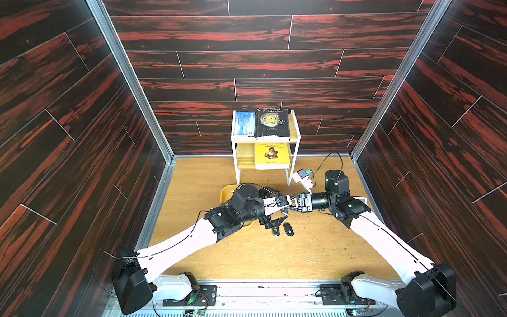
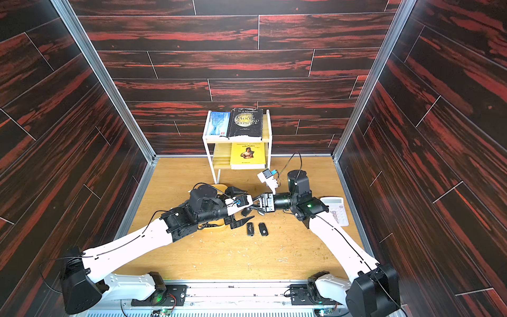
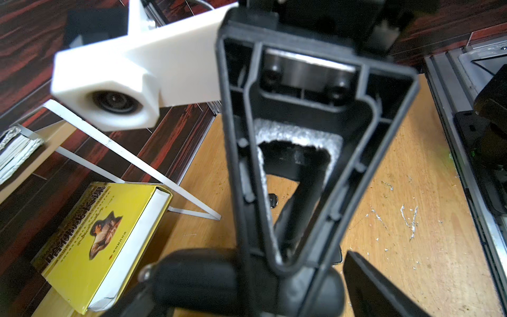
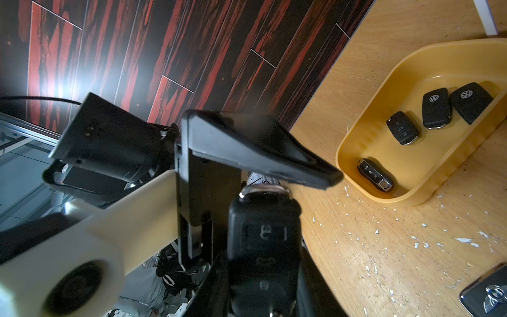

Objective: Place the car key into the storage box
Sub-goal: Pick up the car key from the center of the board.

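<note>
1. Car key [image 4: 263,236], closest to the right wrist camera, is pinched at its sides by the right gripper [image 4: 263,282], ring end jutting free, presumably to offer a second hold. Storage box [image 4: 439,171] rests apart on the surface [image 4: 384,260], four fobs [image 4: 436,108] inside.
2. Both top views: left gripper [image 2: 248,204], fingers spread, brackets that free end mid-surface; probably a hand-over, since the box lies beneath the left arm [image 1: 178,241], on that arm's side. Two more fobs [image 1: 288,229] lie just beside.
3. Left wrist view: right gripper's ribbed finger [image 3: 233,164] fills the frame; the key shows blurred at its tip. Bookshelf [image 3: 123,153] and yellow book [image 3: 90,247] stand behind, clear of the exchange.
</note>
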Controlling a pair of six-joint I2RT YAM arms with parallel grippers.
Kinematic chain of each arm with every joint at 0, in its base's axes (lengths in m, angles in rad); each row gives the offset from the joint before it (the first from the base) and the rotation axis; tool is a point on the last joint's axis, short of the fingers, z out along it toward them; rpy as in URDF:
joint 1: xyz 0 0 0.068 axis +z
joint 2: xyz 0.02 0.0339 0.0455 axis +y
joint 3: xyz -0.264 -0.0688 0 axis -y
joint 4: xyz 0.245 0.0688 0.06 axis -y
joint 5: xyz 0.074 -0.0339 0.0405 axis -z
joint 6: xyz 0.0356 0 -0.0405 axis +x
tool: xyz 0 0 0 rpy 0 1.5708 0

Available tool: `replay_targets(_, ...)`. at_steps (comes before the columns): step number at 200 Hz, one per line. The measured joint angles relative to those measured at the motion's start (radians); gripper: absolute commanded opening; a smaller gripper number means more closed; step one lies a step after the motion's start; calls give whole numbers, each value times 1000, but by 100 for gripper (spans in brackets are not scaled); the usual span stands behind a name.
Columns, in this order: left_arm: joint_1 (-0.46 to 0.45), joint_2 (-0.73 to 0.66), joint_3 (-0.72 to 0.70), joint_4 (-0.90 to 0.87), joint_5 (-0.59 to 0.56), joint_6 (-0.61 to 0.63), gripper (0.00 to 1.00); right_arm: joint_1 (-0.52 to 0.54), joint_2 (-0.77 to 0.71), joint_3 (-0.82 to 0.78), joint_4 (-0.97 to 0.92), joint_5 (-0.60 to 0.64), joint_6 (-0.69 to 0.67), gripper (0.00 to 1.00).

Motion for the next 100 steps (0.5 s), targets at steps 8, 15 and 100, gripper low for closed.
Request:
replay_targets(8,0,0,0,0,-2,1,97,0,0,-5,0,0,0,26)
replay_targets(15,0,0,0,0,-5,3,97,0,0,-9,0,0,0,26)
replay_targets(100,0,0,2,0,-19,18,96,3,0,-23,8,7,0,26)
